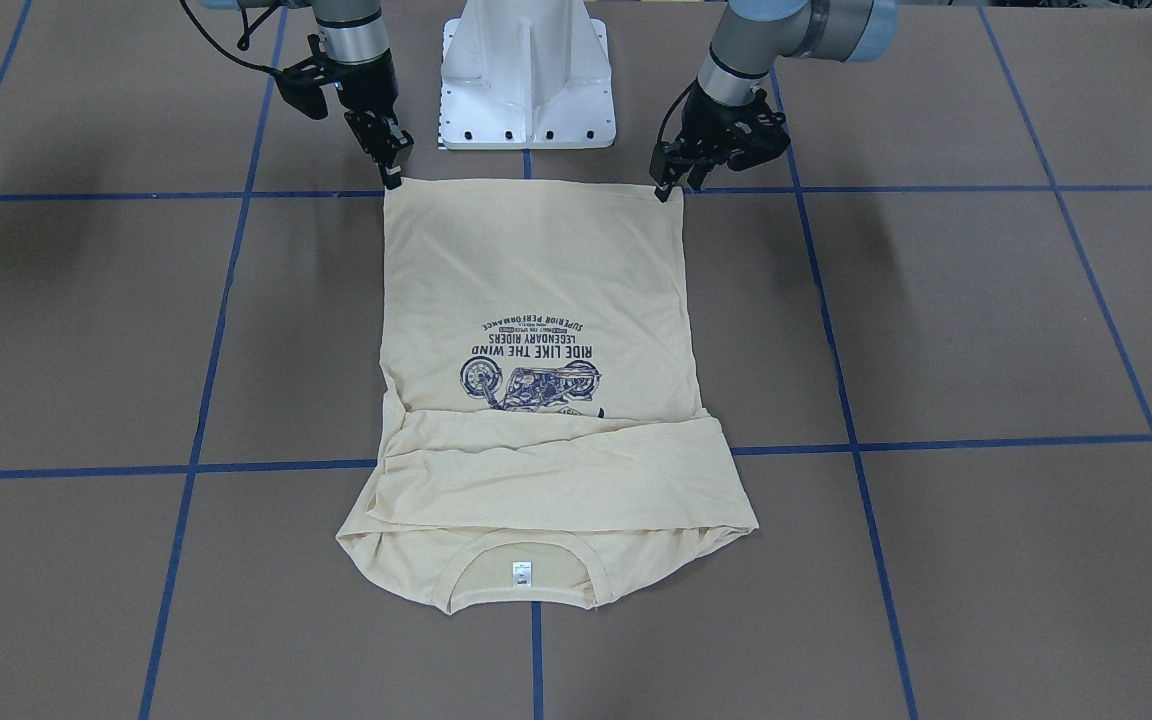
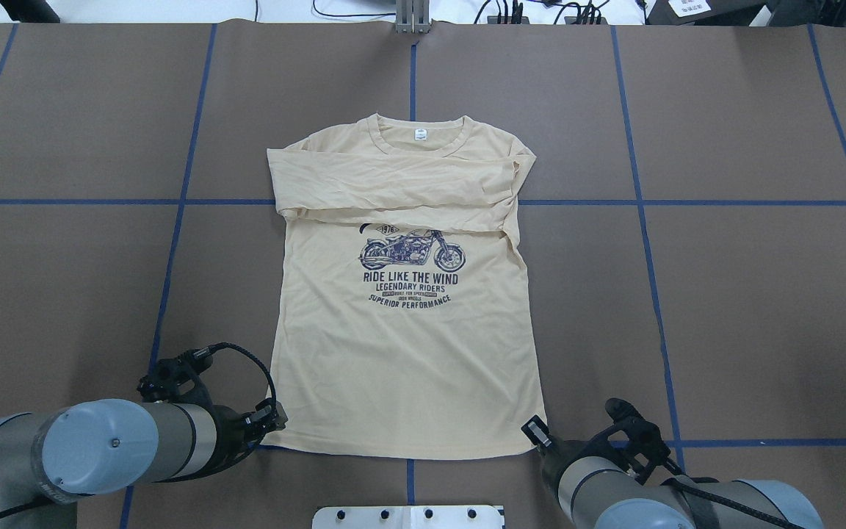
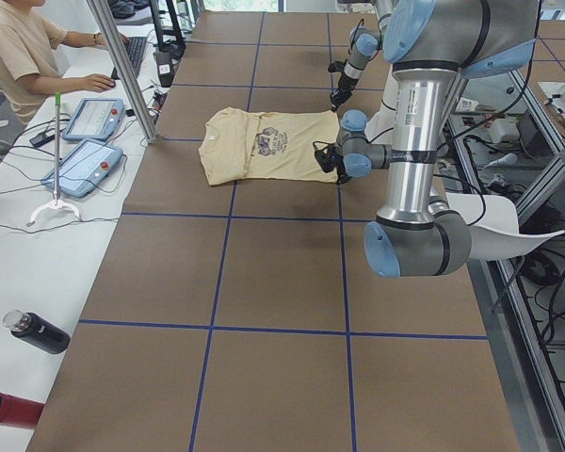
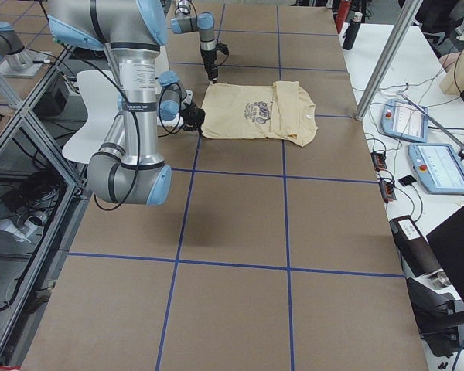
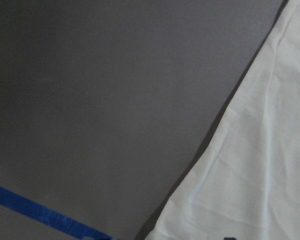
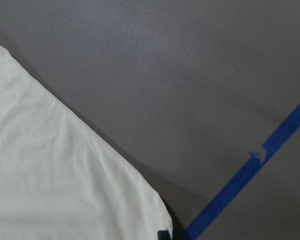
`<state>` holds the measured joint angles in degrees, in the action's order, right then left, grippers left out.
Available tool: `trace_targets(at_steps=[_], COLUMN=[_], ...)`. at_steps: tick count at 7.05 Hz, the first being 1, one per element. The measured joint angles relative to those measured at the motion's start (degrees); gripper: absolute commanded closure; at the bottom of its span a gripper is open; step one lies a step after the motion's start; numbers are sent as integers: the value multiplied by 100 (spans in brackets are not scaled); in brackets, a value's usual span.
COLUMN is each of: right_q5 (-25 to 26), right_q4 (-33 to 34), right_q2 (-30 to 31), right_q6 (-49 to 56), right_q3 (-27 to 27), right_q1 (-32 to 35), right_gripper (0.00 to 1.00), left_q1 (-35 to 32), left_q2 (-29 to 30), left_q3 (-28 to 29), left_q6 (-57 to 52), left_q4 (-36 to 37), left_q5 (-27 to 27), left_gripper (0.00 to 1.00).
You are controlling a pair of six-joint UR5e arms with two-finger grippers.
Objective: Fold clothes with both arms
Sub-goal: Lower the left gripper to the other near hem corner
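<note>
The pale cream-yellow T-shirt (image 2: 408, 353) lies flat, print up, with its sleeves folded across the chest and its collar (image 2: 417, 136) at the far side. It also shows in the front view (image 1: 536, 270). My left gripper (image 2: 276, 420) sits at table level on the shirt's near-left hem corner and is still open, closing. My right gripper (image 2: 533, 430) sits on the near-right hem corner and looks shut on it (image 1: 394, 172). Each wrist view shows only the shirt's edge (image 5: 260, 165) (image 6: 55, 175) flat on the table and a sliver of dark fingertip.
Brown table (image 2: 724, 294) with blue tape grid lines (image 2: 643, 220). The white pedestal base (image 1: 528, 80) stands between the arms, just behind the hem. An operator (image 3: 19, 56) and control tablets (image 3: 83, 165) are at the far table side.
</note>
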<state>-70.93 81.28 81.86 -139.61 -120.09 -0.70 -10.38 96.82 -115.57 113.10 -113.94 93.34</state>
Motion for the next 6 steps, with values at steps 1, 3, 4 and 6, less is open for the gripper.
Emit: trace_targets(at_steps=[1, 3, 4, 6], right_q5=[0, 0, 0, 0], right_q4=[0, 0, 1, -1], right_q2=[-2, 2, 4, 10], right_q6=[-2, -5, -3, -1], right_q3=[2, 3, 3, 3], right_q1=[0, 0, 0, 0], right_gripper=[100, 100, 100, 100], left_q1=[13, 25, 27, 45], left_q2=[-3, -5, -5, -5], left_q3=[-2, 20, 25, 37], left_q6=[1, 4, 8, 22], left_q4=[2, 5, 9, 12], left_q5=[9, 17, 36, 72], left_gripper=[41, 45, 45, 52])
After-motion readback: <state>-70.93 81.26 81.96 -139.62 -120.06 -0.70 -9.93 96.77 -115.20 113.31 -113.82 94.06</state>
